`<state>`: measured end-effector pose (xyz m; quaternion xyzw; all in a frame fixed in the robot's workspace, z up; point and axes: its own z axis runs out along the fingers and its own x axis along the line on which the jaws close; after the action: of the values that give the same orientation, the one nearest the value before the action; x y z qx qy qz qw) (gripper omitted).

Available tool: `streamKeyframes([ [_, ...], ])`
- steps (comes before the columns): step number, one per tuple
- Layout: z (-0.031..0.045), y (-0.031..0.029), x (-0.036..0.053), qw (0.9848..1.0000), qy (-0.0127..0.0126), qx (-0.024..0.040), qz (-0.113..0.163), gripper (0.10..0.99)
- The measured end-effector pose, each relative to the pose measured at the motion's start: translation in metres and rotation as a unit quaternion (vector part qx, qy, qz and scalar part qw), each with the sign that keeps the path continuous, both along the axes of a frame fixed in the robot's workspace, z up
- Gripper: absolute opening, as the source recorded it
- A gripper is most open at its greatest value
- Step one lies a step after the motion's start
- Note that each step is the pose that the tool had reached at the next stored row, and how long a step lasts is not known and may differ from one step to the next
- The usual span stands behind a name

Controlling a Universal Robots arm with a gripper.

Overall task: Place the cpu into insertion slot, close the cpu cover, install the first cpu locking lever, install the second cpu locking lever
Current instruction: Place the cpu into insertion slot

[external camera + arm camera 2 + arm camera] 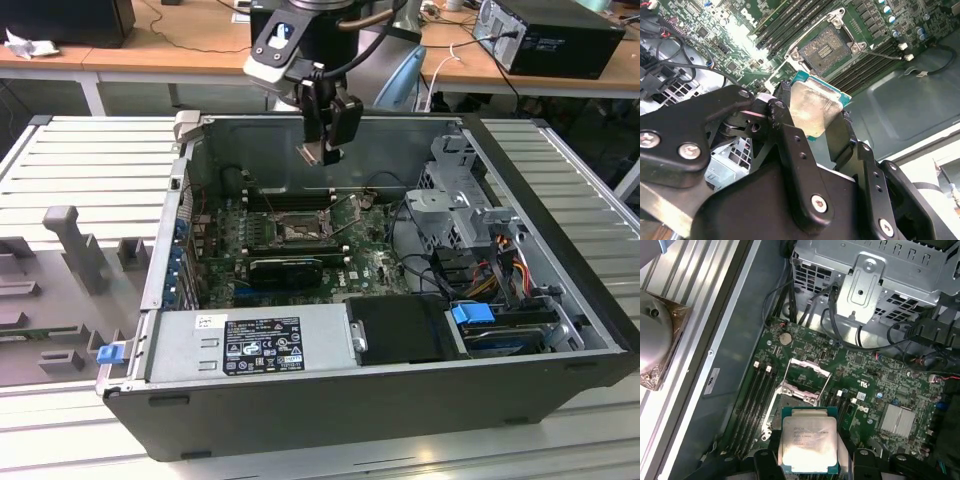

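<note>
The end effector is clamping the cpu by opposite edges, metal top toward the wrist, likely sparing its contacts. It is hovering well above the bare insertion slot, whose cpu cover seems to be standing open.

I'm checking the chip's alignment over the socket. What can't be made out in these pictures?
- Underside of the cpu: it faces away from the camera in both wrist views.
- Near part of the insertion slot: it lies behind the cpu in the first wrist view.
- Cpu's side edges: the gripper covers them in the second wrist view.
- Slot contacts: they are too small to see in the exterior view.
</note>
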<state>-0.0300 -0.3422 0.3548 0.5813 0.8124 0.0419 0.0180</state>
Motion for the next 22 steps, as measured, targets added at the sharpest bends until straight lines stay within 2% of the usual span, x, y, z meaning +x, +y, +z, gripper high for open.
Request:
streamKeyframes([
  [10,-0.0009,0.0000,0.0000,0.9996,0.0000,0.0000,-0.028,0.525],
  [18,-0.0031,0.0000,0.0000,0.9995,0.0000,0.0000,-0.030,0.525],
  [22,-0.0035,0.0000,0.0000,0.9991,0.0000,0.0000,-0.041,0.525],
])
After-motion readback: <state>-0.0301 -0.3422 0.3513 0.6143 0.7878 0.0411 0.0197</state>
